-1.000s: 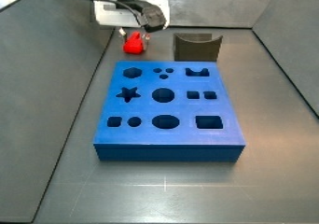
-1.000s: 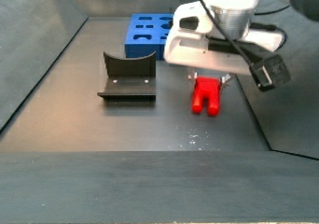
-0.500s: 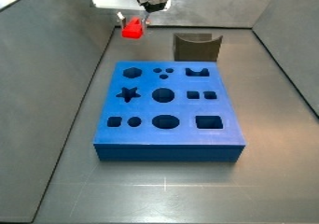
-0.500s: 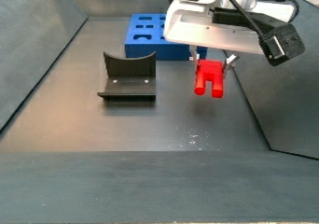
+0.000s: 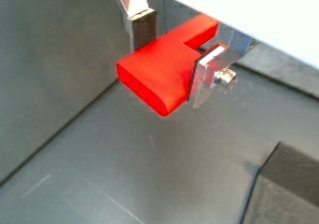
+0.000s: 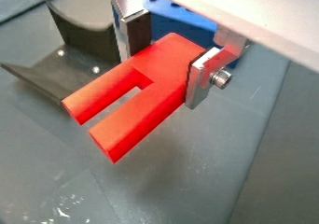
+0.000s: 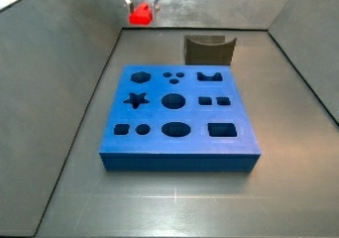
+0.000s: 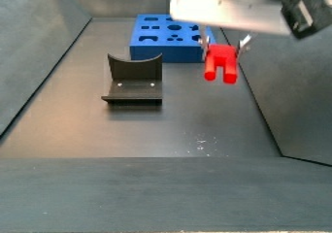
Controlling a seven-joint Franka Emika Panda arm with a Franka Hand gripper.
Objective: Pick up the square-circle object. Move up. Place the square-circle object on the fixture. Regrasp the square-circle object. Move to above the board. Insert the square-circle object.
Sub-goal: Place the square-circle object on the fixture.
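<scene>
The square-circle object [image 6: 131, 102] is a bright red block with two prongs and a slot between them. My gripper [image 6: 171, 55] is shut on its solid end, one silver finger on each side, in both wrist views. It hangs well above the grey floor, prongs pointing level [image 8: 220, 64]. In a side view it sits high near the back wall [image 7: 139, 15], with the gripper body mostly cut off by the frame edge. The dark fixture [image 8: 132, 79] stands on the floor, off to the side and below. The blue board [image 7: 179, 115] with shaped holes lies beyond it.
Grey walls enclose the floor on the sides and back [image 7: 79, 73]. The fixture [image 7: 209, 50] stands just behind the board's far edge. A few pale specks mark the floor [image 8: 201, 145].
The gripper has risen straight up with the red square-circle object, from just above the floor to well above it. Board and fixture have not moved.
</scene>
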